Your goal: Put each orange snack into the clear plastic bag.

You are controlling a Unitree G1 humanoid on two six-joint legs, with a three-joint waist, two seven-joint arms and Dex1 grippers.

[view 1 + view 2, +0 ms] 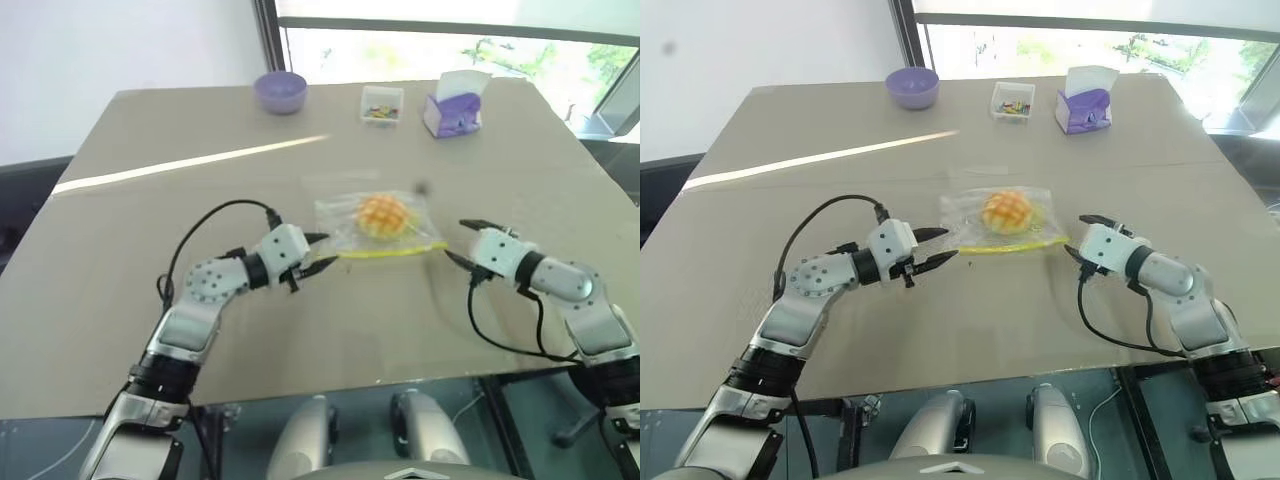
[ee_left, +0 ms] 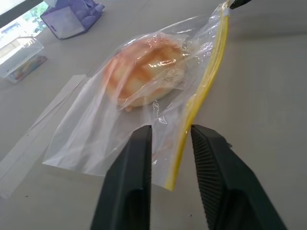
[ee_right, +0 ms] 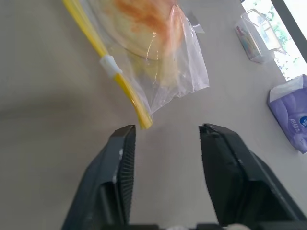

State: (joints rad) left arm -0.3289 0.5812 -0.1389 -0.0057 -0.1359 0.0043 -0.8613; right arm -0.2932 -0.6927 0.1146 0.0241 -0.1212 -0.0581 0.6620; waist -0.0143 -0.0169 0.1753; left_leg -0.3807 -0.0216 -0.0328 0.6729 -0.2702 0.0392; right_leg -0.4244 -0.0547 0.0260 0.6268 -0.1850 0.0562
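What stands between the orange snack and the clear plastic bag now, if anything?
Nothing visible does: the orange snack already lies inside the clear plastic bag on the table. Both open grippers, left and right, flank its yellow seal strip.

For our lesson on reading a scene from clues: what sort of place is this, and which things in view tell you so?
Probably an office or lab room set up for tabletop trials. A plain tan table stands by a large window with greenery outside, and it bears only a few props: a purple bowl, a small clear container of colourful items, a tissue box and the bagged snack.

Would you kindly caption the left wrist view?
Open left gripper at the clear plastic bag holding the orange snack.
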